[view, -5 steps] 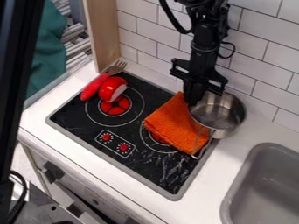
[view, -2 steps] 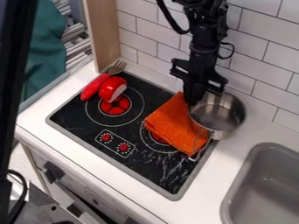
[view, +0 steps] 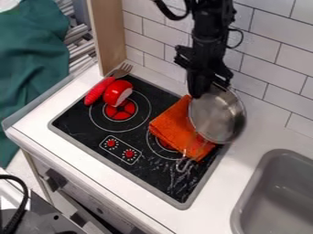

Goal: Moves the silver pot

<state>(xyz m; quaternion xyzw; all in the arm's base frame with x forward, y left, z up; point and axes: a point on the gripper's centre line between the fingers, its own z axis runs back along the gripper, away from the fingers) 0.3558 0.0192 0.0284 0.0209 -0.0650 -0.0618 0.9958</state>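
Leftward, cloth [view: 166, 122] on stove [view: 83, 125]; handle [view: 179, 166] slants near-left past it. Claw [view: 198, 93] pinches pot [view: 218, 117] by far-left rim (roughly opposite handle). Pot tilted, bowl right and nearside of claw; coming carry should allow for swing.

A fork [view: 110, 77] with a red handle lies by the back left corner of the stove top [view: 89, 130], just beside a red toy food [view: 117, 93] with a pale cut face. An orange cloth [view: 170, 122] partly covers the right burner. A grey sink [view: 278, 192] is set into the counter [view: 241, 164].
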